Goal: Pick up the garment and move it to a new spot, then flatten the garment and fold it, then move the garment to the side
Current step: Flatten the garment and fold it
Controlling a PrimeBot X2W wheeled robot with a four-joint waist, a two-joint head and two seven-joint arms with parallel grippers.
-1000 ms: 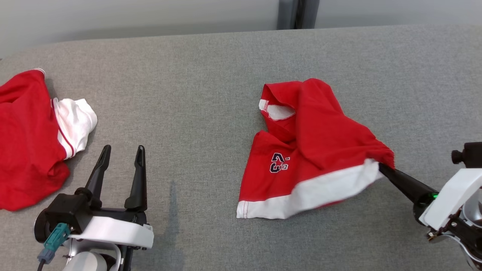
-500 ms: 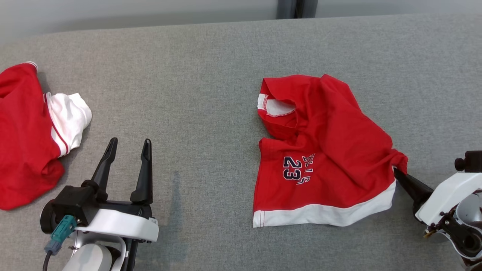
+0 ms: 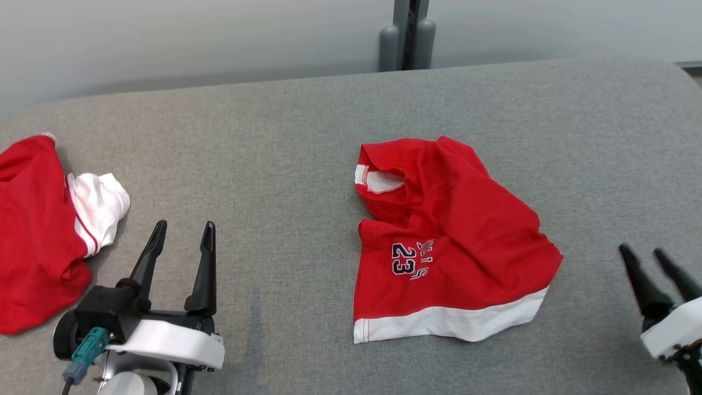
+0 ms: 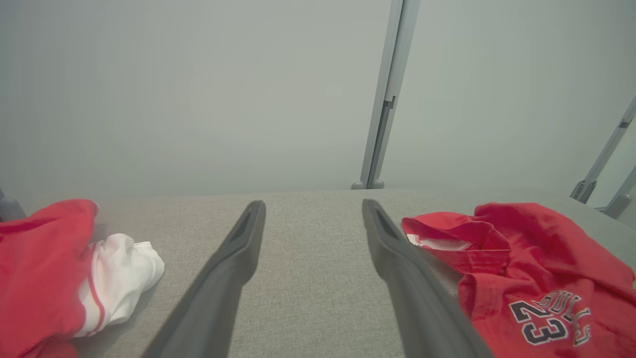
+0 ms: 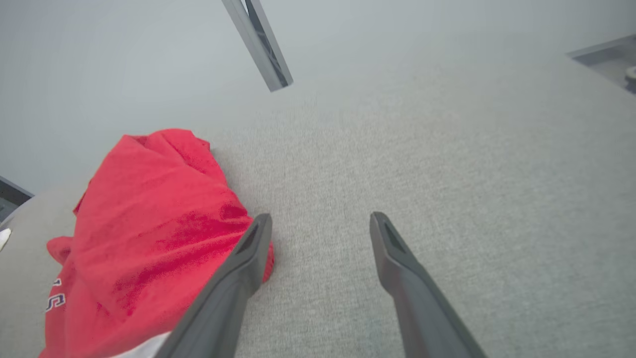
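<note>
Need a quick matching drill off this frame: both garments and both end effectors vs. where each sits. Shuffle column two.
Column 1
1. red number-23 jersey with white hem
2. crumpled red-and-white garment
3. left end effector
4. right end effector

Column 2
A. open, between the two garments
B. far left of the grey fabric surface
C. open, right of the jersey, apart from it
D. mid-surface, rumpled, nothing gripping it

Pairs: 1-D; 2-B; 3-A; 4-C
</note>
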